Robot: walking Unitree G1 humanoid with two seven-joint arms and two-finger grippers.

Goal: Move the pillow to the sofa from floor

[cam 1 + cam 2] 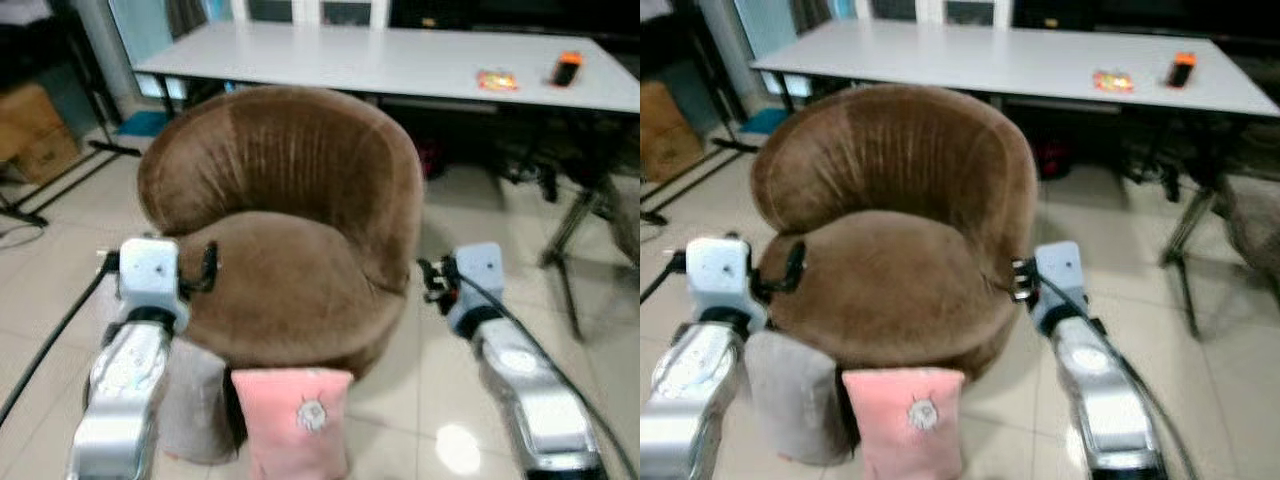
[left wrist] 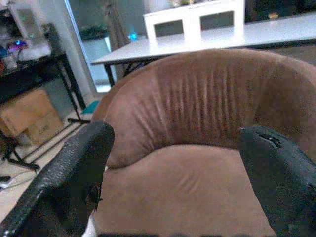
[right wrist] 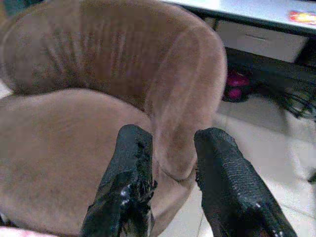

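A pink pillow (image 1: 295, 420) with a small white emblem stands on the tiled floor, leaning against the front of the brown round sofa chair (image 1: 290, 260). A grey pillow (image 1: 195, 400) stands beside it on its left. My left gripper (image 1: 207, 266) is raised at the sofa's left flank, above the grey pillow. In the left wrist view it (image 2: 177, 136) is open wide, facing the seat and backrest. My right gripper (image 1: 432, 280) hovers by the sofa's right side. Its fingers (image 3: 128, 163) are apart with nothing between them, next to the armrest edge.
A long white table (image 1: 400, 60) runs behind the sofa, carrying an orange object (image 1: 566, 68) and a snack packet (image 1: 497, 80). A cardboard box (image 1: 35, 130) and stand legs sit at the far left. Chair legs (image 1: 565, 240) stand at the right. Open tile lies on both sides.
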